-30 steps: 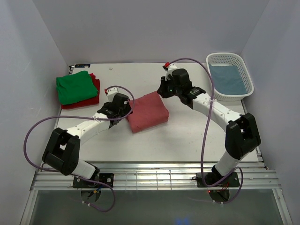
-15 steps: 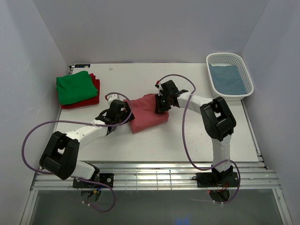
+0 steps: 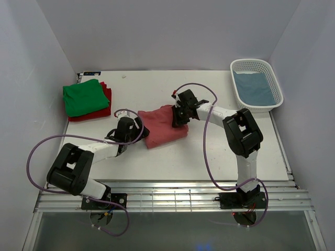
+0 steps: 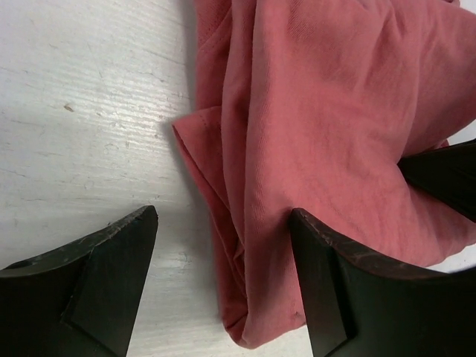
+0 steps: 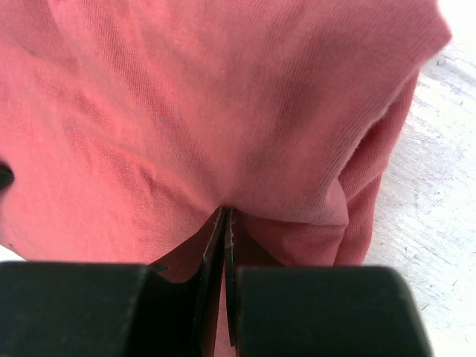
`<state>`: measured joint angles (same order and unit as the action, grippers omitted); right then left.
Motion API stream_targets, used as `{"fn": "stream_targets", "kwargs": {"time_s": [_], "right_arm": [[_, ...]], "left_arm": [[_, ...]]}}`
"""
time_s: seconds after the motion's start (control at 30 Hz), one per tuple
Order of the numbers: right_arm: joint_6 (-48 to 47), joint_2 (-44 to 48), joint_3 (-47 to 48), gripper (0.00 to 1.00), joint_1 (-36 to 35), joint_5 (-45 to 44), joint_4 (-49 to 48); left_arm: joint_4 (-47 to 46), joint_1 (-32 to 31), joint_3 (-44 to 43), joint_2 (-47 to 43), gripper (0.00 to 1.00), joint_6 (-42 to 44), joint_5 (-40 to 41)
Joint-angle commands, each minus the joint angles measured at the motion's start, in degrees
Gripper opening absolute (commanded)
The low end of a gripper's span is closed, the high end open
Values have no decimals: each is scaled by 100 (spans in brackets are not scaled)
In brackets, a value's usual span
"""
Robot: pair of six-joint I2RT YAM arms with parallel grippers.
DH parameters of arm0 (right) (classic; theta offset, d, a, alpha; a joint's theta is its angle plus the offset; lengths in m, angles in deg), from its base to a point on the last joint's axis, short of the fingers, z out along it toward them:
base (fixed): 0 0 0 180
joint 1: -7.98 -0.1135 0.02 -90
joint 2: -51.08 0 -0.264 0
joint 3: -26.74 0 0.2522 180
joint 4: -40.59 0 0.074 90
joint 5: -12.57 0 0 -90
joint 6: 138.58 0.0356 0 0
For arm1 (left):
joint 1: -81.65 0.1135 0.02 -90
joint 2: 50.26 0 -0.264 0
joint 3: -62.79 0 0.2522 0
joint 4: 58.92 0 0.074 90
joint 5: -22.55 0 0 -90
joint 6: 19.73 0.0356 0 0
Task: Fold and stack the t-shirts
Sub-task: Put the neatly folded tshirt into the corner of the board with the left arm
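Lying mid-table, the pinkish-red t-shirt (image 3: 162, 125) is a folded pad set askew, with one gripper at each end. The left gripper (image 3: 137, 132) is at its near-left edge and the right gripper (image 3: 178, 116) at its far-right edge.

Left wrist view: the cloth's layered edge (image 4: 327, 97) runs in between the fingers of the left gripper (image 4: 223, 223). One finger stands over bare table (image 4: 82, 111), clear of the hem. The other sits against the shirt's upper side, with the fabric bulging up beside it.

Right wrist view: the shirt (image 5: 186, 97) fills nearly the whole frame, and creases fan out from the tips of the right gripper (image 5: 223, 216). A rounded fold corner and a strip of bare table show at the right.

Edges and room: the shirt's sides are roughly straight and its corners soft. Open table (image 3: 209, 157) lies in front of it and to its right. At the far-left corner the green t-shirt (image 3: 82, 97) rests on the dark red t-shirt (image 3: 106, 97), well apart from the pink one. The grey-blue t-shirt (image 3: 254, 88) lies inside the white basket (image 3: 256, 107) at the far right, also well apart.

Jaws: the left ones are spread wide, straddling the shirt's edge and gripping nothing. The right ones are pressed together, pinching a thin fold of the pinkish-red cloth at their tips.
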<state>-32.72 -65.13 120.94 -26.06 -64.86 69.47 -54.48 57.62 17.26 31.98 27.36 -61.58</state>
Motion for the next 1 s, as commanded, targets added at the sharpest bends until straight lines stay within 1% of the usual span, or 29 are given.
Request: {"fn": "stream_targets", "kwargs": {"time_s": [0.0, 0.13, 0.3, 0.37, 0.53, 0.8, 0.93, 0.97], "right_arm": [[-65, 159, -20, 8, -103, 17, 264], [-65, 142, -29, 8, -173, 8, 299], [-91, 142, -11, 8, -252, -27, 387], [-83, 142, -11, 8, -278, -27, 396], [-92, 142, -20, 8, -331, 8, 405], [-13, 115, 15, 8, -410, 52, 369], [31, 98, 50, 8, -445, 43, 352], [49, 98, 50, 8, -445, 52, 352]], "left_arm": [[-824, 56, 250, 117, 82, -217, -410], [-1351, 56, 417, 433, 82, -454, -578], [-1985, 56, 707, 574, 82, -814, -868], [-2091, 56, 663, 827, 82, -841, -1035], [-2433, -31, 576, 1215, 82, -1113, -1140], [-2443, -409, -22, 1892, 81, -1184, -1201], [-2443, -576, -198, 2199, 76, -1184, -1290], [-2443, -602, -224, 2235, 66, -1193, -1316]]}}
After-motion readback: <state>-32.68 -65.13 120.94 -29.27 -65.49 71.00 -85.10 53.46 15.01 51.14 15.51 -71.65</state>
